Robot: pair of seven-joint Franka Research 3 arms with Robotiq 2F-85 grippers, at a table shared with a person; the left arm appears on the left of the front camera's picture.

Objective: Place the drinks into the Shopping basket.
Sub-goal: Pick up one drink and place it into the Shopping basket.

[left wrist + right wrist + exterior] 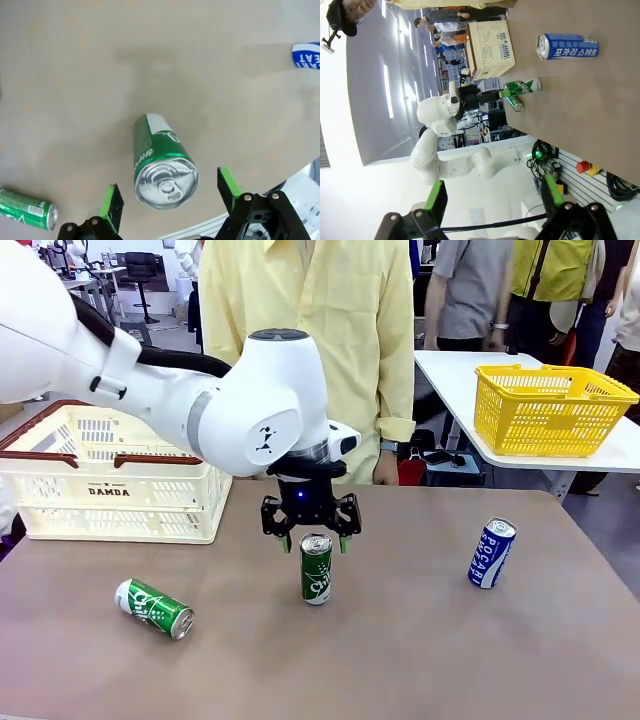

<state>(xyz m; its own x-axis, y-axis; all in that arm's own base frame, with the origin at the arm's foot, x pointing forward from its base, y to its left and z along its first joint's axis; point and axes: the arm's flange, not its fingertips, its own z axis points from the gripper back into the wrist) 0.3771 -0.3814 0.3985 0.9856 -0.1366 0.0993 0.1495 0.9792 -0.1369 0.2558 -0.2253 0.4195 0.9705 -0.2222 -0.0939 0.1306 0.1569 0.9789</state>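
Note:
A green can (316, 568) stands upright mid-table, its silver top (166, 182) facing the left wrist camera. My left gripper (312, 537) hangs open right over it, green pads (111, 199) on both sides of the top, not touching. A second green can (153, 607) lies on its side at the front left, also at the frame's lower left in the wrist view (26, 208). The blue-and-white POCARI can (491, 552) stands upright on the right (567, 46). The cream Shopping basket (110, 485) sits at the back left (492, 48). My right gripper (492, 197) is open in the air, off the table.
A person in a yellow shirt (310, 330) stands at the far edge behind the middle can. A yellow mesh basket (549, 408) rests on a separate white table at the back right. Bare brown tabletop lies between the cans.

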